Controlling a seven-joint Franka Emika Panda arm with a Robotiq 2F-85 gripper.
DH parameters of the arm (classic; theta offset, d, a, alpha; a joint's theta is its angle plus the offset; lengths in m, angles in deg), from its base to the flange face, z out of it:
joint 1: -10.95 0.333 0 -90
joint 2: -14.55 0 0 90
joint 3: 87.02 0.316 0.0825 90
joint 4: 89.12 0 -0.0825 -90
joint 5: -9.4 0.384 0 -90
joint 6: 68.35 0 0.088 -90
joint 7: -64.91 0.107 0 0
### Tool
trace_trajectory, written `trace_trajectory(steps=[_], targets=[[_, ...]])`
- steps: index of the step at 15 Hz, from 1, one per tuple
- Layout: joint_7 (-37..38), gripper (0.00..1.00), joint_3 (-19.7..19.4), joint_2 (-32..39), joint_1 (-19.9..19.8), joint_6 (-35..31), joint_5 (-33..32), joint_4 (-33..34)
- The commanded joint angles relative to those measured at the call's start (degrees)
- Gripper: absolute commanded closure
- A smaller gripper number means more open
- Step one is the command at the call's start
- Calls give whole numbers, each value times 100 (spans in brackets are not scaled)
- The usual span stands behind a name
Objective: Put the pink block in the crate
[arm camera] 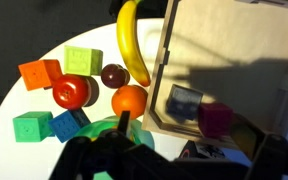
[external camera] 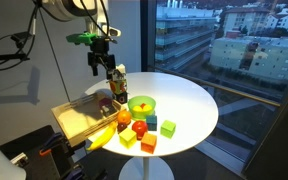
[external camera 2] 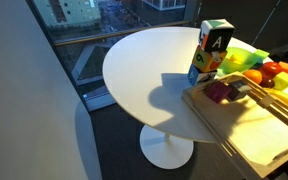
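a round white table (external camera: 189,105) seen from my wrist, read left to right. near the left edge of the tabletop sit an orange cube (arm camera: 39,73) and, below it, a green cube (arm camera: 31,127) with a blue cube (arm camera: 69,125) just beside it. a paler green cube (arm camera: 82,60) lies further in. next come three pieces of fruit close together: a red apple (arm camera: 72,92), a dark plum (arm camera: 114,75) and an orange (arm camera: 129,98). a yellow banana (arm camera: 132,45) lies lengthwise along the outside of the crate's wall.

my gripper (arm camera: 119,150) shows as a dark shape at the bottom middle. its fingers are in shadow, and i cannot tell whether they are apart or together. in an exterior view my gripper (external camera: 99,65) hangs in the air above the crate, touching nothing.

the crate (arm camera: 229,40), tan and shallow, fills the right side and sits at the tabletop's edge. the pink block (arm camera: 216,120) rests inside it on the floor, near the wall facing the fruit. a dim greyish object (arm camera: 184,100), too shadowed to name, sits just beside the block.

in an exterior view a stack of lettered toy cubes (external camera 2: 214,50) stands beside the crate's corner, and a lime-green bowl (external camera: 141,104) sits next to the fruit.
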Motion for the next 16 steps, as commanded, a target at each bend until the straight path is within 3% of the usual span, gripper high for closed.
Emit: trace_trajectory(steps=[1,4,11,16], targets=[[-290,0,-52,-303,-87,815,-53,184],[-452,0,-116,-590,-102,1123,-53,139],[-522,0,-265,-1142,-136,934,13,-58],[-371,0,-209,-982,-112,980,16,28]])
